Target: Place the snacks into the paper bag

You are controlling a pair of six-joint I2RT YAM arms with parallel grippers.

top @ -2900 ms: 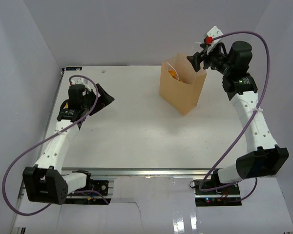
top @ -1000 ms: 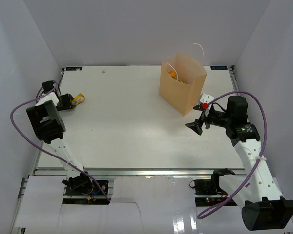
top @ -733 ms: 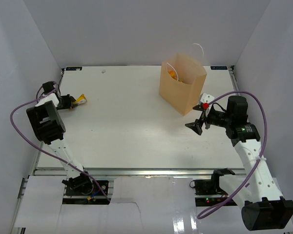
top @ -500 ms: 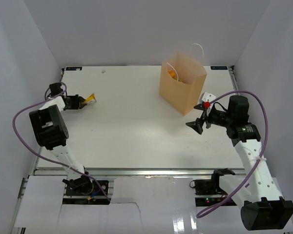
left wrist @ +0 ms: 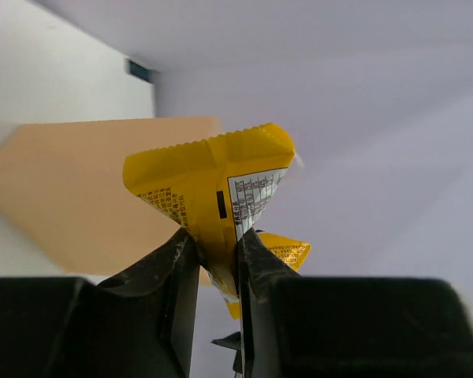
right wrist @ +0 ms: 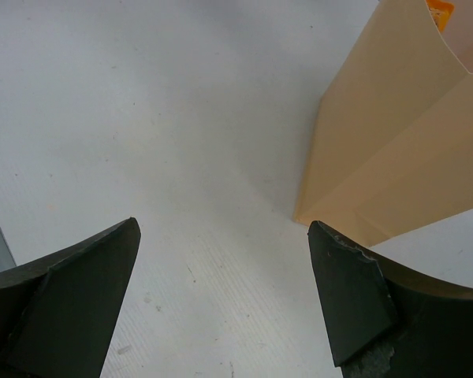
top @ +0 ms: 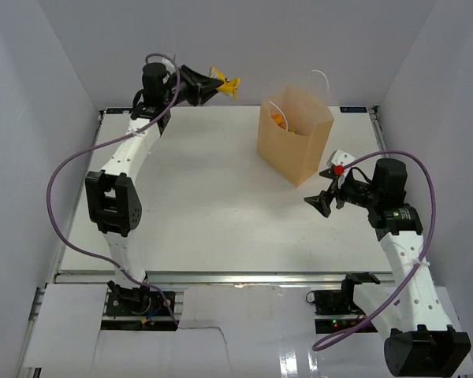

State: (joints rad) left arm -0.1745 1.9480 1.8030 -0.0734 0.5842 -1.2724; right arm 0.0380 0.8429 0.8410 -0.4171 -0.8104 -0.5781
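A yellow snack packet [top: 225, 81] [left wrist: 213, 197] is pinched in my left gripper [top: 211, 83] [left wrist: 217, 240], raised high at the back of the table, left of the paper bag [top: 294, 144] [left wrist: 87, 189]. The tan bag stands upright with white cord handles, and an orange snack [top: 278, 120] [right wrist: 440, 9] shows inside it. My right gripper [top: 318, 200] [right wrist: 225, 236] hovers open above the table just right of the bag's near corner, with nothing between its fingers. The bag [right wrist: 394, 150] fills the upper right of the right wrist view.
White walls enclose the table [top: 205, 205] on the left, back and right. The left arm's purple cable [top: 59, 189] loops over the table's left side. The right arm's base stands at the near right edge.
My left gripper closed on the yellow packet at the table's left edge, lifted it and swung it up and right toward the bag. The right gripper moved down and toward the near side of the table.
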